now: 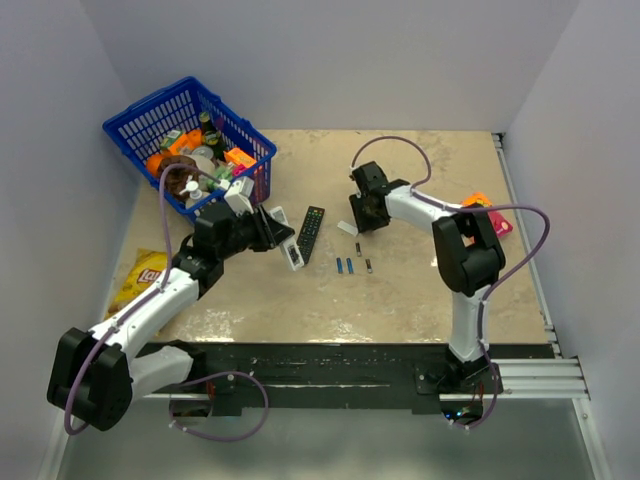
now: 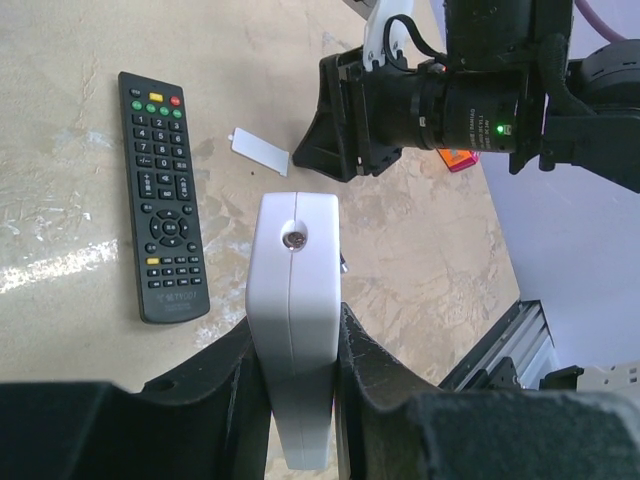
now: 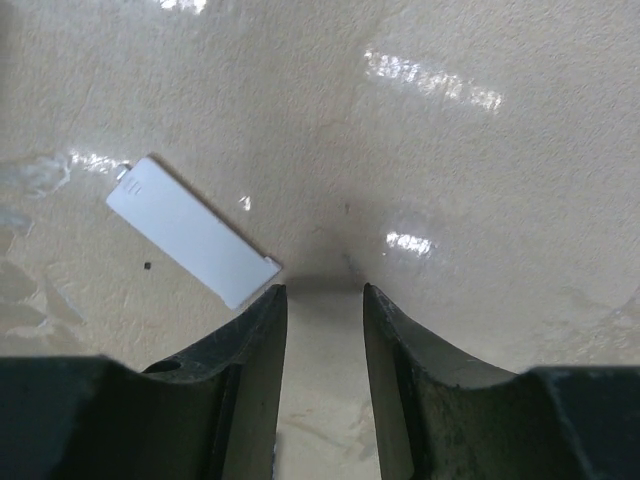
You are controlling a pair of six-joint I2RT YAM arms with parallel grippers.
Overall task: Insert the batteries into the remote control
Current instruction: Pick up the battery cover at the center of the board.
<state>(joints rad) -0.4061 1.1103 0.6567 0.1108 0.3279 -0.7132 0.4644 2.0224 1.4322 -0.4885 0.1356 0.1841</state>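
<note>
Two blue batteries (image 1: pixel 345 266) lie side by side on the bench (image 1: pixel 420 300), with two dark ones near them, between the arms. The left hand (image 2: pixel 295 325) is clamped on the white remote control (image 2: pixel 293 260), held on edge beside the black remote (image 2: pixel 162 195). The right hand (image 3: pixel 323 295) points down at the bench, fingers apart around nothing, just beside a small white cover plate (image 3: pixel 190 232).

Black remote (image 2: pixel 163 195) — key legends, brand line at foot too blurred to read; yellow bag (image 1: pixel 140 278) logo likewise.
</note>
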